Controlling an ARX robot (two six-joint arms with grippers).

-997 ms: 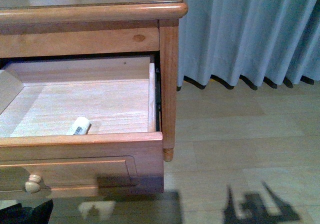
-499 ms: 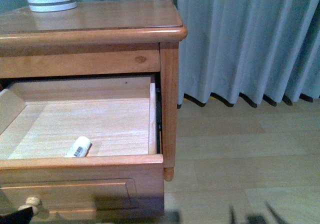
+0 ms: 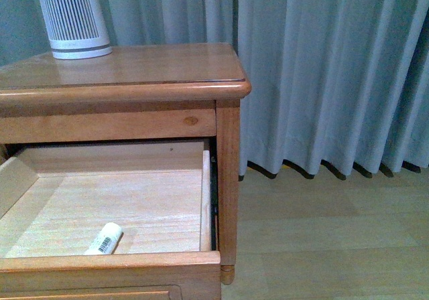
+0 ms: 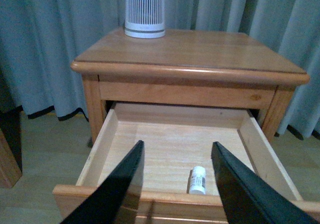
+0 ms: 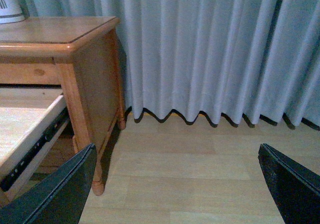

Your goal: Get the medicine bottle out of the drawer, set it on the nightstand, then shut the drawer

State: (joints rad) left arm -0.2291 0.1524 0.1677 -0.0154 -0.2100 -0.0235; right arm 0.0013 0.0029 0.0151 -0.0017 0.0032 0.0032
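Note:
The orange-brown nightstand (image 3: 141,69) has its upper drawer (image 3: 204,199) pulled open, showing a pale wood floor. The small white medicine bottle (image 3: 104,238) lies on its side near the drawer's front wall, barcode label up. In the left wrist view my left gripper (image 4: 177,144) hangs open above the drawer's front edge (image 4: 160,200), and the medicine bottle (image 4: 198,179) lies below, between the two black fingers (image 4: 122,186), nearer the right one and touching neither. My right gripper (image 5: 176,149) is open over bare floor beside the nightstand (image 5: 90,84). Neither gripper shows in the front view.
A tall white ribbed cylinder (image 3: 72,19) stands at the back left of the nightstand top. Grey-blue curtains (image 3: 328,72) hang behind and to the right, reaching the pale wood floor (image 3: 322,240). The drawer's side rail (image 5: 32,149) juts out.
The front view has swung upward: the nightstand top and the ribbed cylinder have come into view, and the drawer front with its knob has dropped out. The bottle lies where it was.

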